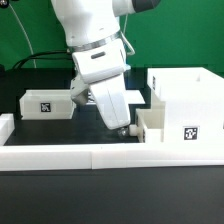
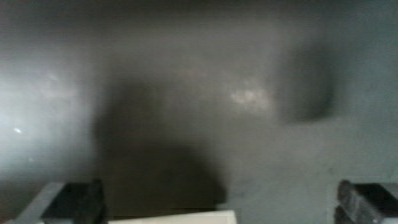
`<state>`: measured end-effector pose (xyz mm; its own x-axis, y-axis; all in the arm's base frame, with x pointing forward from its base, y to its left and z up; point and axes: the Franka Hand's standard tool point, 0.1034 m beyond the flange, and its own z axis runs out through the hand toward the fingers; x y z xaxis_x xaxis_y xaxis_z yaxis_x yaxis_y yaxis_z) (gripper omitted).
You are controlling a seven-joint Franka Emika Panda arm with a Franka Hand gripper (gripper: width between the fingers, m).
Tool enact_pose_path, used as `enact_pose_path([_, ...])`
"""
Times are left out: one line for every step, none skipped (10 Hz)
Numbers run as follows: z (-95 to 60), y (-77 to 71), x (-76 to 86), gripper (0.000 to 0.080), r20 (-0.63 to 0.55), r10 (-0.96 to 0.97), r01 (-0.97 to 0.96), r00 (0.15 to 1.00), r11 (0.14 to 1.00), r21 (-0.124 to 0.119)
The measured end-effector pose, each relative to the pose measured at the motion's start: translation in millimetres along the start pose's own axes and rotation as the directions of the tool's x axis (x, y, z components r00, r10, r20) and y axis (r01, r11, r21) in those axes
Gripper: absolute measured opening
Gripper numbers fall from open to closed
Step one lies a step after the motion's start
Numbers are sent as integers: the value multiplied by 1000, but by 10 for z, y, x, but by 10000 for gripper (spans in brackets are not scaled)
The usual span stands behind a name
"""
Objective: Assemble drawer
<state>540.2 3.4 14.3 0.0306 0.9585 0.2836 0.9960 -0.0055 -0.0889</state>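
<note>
The large open-fronted white shell (image 1: 186,95) stands at the exterior view's right, with a tag on its front. One small white tray (image 1: 150,123) sticks partly out of the shell's left side. The other small tray (image 1: 46,103), with a tag, lies at the exterior view's left. My gripper (image 1: 122,128) points down at the table just left of the tray in the shell. In the blurred wrist view my gripper (image 2: 222,195) is open, with fingers (image 2: 79,202) far apart over the dark table. A white edge (image 2: 169,217) shows low between them; I cannot tell which part it belongs to.
The long low white border wall (image 1: 100,155) runs along the front of the table. A short white piece (image 1: 5,126) of it shows at the exterior view's far left. The table top (image 1: 60,130) is black.
</note>
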Motion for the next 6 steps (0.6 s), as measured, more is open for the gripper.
enact_pose_path([20,-6,60,648,-2,7,-7,1000,1000,4])
enact_pose_path([50,-13,124,648,-3,14,-14,1000,1000,9])
enact_pose_path([64,-17,154,648,-2,11,-11,1000,1000,12])
enact_pose_path([71,-18,176,648,-2,22,-22,1000,1000,13])
enact_pose_path([71,-19,177,648,-1,30,-30,1000,999,13])
enact_pose_path([69,-18,171,648,-1,31,-31,1000,999,13])
